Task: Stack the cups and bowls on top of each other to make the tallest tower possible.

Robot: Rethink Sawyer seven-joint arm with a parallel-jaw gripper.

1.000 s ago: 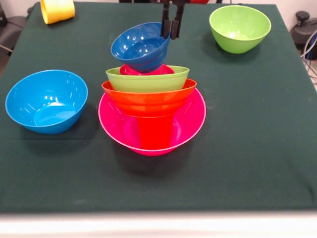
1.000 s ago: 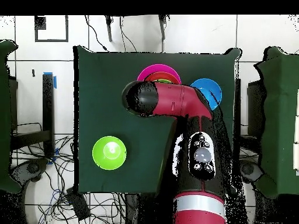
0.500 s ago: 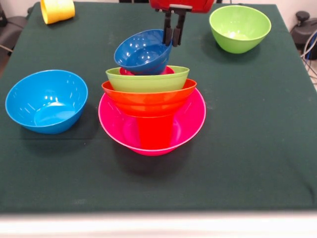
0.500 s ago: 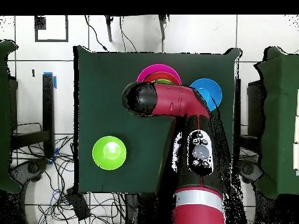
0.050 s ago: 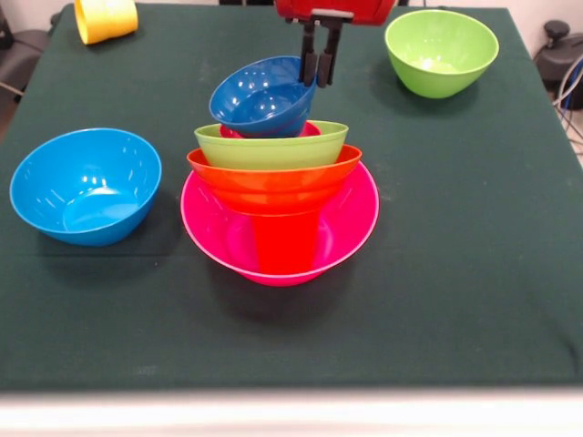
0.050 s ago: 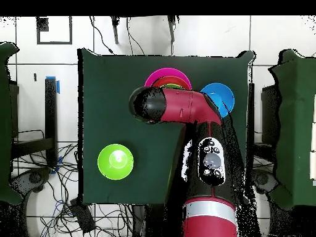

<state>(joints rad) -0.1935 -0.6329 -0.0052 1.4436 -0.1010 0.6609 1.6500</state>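
Front view: the gripper (image 5: pixel 320 68) was seen coming down from the top edge, its two dark fingers (image 5: pixel 310 64) pinched on the right rim of the small dark blue bowl (image 5: pixel 262 97). That bowl was held tilted, its opening turned toward the left and the camera, its underside at the top of the tower (image 5: pixel 278 196); whether it rested on the tower or hung just above could not be told. The tower was noted near the middle of the green table (image 5: pixel 455 273): a large pink bowl (image 5: pixel 351 228) as base, a red cup (image 5: pixel 286 244) standing inside it, an orange bowl (image 5: pixel 273 182) over the cup, a lime green bowl (image 5: pixel 271 146) nested in the orange one, and a small red bowl (image 5: pixel 239 132) showing only as a rim inside the green. A light blue bowl (image 5: pixel 85 185) was recorded upright, well apart at the left. A second lime green bowl (image 5: pixel 441 51) stood upright at the far right. A yellow cup (image 5: pixel 106 18) lay on its side at the far left corner. Overhead view: the red and black arm (image 6: pixel 185 108) was seen stretched across the table (image 6: pixel 111 92), covering most of the tower, with only the pink and orange bowls' rims and a bit of the lime green bowl showing past it. The light blue bowl (image 6: pixel 219 97) was partly covered by the arm, and the lone lime green bowl (image 6: pixel 115 161) sat apart in open cloth. The gripper itself was hidden under the arm.
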